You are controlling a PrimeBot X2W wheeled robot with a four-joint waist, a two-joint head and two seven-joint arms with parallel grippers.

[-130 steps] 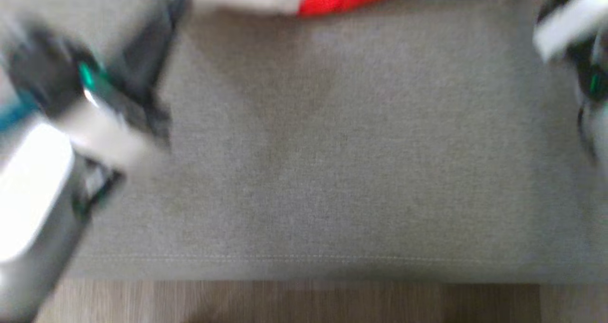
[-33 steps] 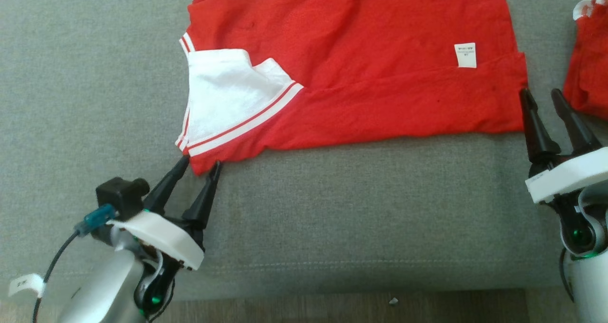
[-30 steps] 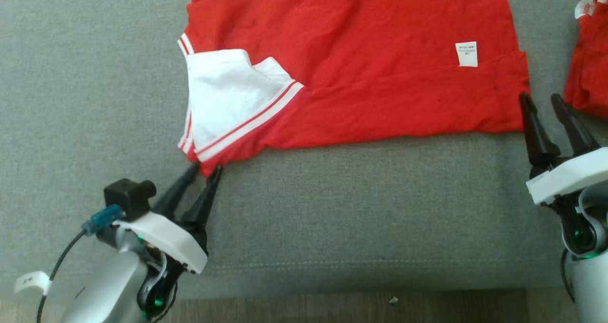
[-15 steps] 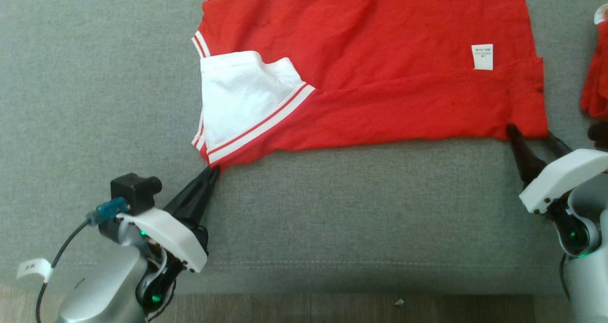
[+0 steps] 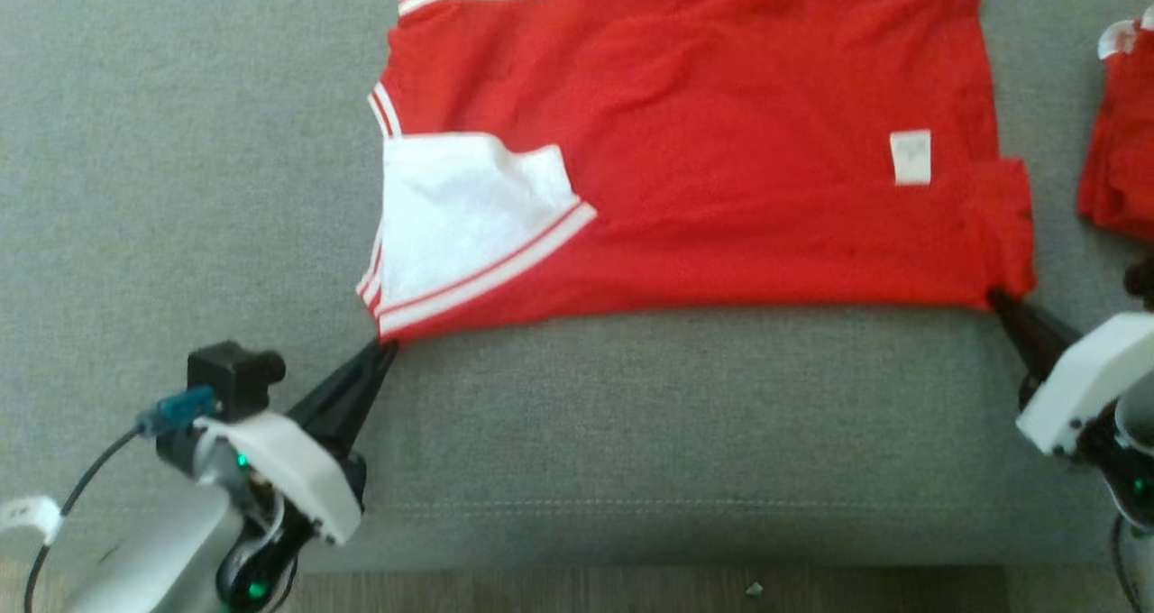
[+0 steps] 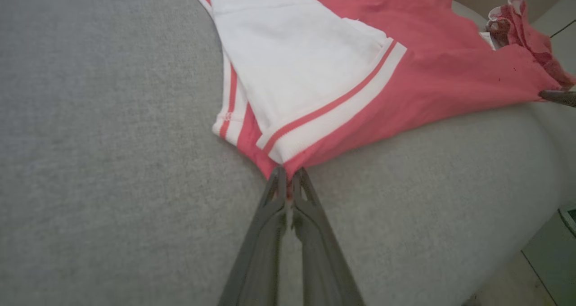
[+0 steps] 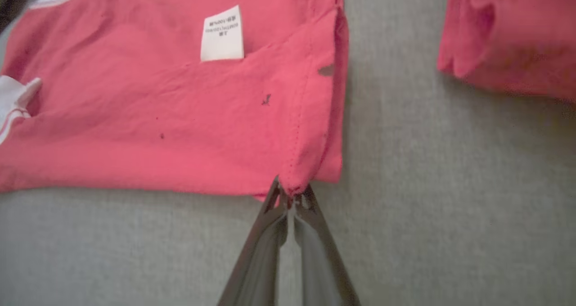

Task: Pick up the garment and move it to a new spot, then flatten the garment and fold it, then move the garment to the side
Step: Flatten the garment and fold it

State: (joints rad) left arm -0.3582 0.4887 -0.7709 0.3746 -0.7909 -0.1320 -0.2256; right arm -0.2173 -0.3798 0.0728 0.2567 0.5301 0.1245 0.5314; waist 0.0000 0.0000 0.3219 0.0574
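On a grey fabric-covered surface (image 5: 631,433), one red garment (image 5: 721,189) lies flat, long axis left to right, white-striped end to the left. The left hand (image 5: 383,350) pinches its near left corner, the right hand (image 5: 999,299) its near right corner; one other red cloth (image 5: 1113,171) lies at far right

A white label (image 7: 222,33) is sitting on the garment (image 7: 112,130). Its tiny print is showing too small to read.

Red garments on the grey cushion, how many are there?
2. One red shirt lies spread across the middle; a second red garment sits at the right edge, partly cut off, so more may be hidden.
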